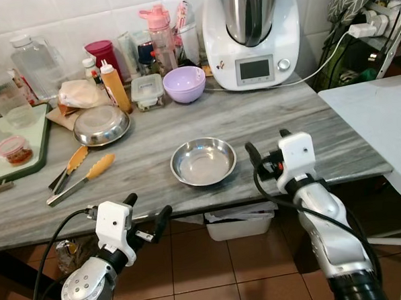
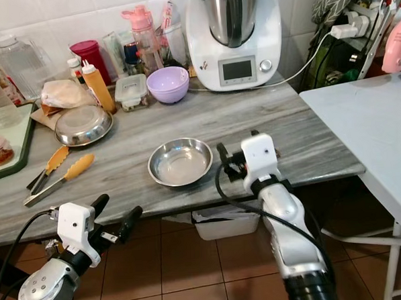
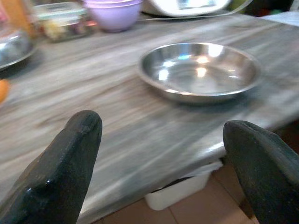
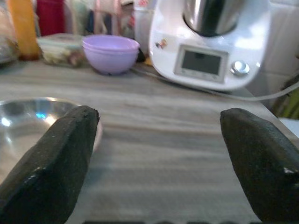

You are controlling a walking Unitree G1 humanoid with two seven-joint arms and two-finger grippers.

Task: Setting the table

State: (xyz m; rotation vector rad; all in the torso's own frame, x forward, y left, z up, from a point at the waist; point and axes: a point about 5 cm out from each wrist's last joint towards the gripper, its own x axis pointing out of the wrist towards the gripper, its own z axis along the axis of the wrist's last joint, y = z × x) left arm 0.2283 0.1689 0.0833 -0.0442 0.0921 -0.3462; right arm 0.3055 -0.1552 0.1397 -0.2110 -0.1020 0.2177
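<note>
Near the front edge of the grey marbled counter (image 1: 266,119) sits the empty steel bowl (image 1: 203,160), upright, clear of everything else, in an isolated, easy-to-reach spot. Right gripper (image 1: 268,151) hovers just beside the bowl's right rim, fingers spread wide, holding nothing, not lined up to take the rim. Left gripper (image 1: 148,213) hangs at the counter's front edge, also spread and empty, aimed toward the bowl in its wrist view. Farther left lie orange-tipped tongs (image 1: 77,173) and a second steel dish (image 1: 101,124). Along the tiled wall stand a lilac bowl (image 1: 184,83), a lidded container (image 1: 147,91), a sauce bottle (image 1: 114,85) and a white kitchen machine (image 1: 250,36), stored out of the working area.
</note>
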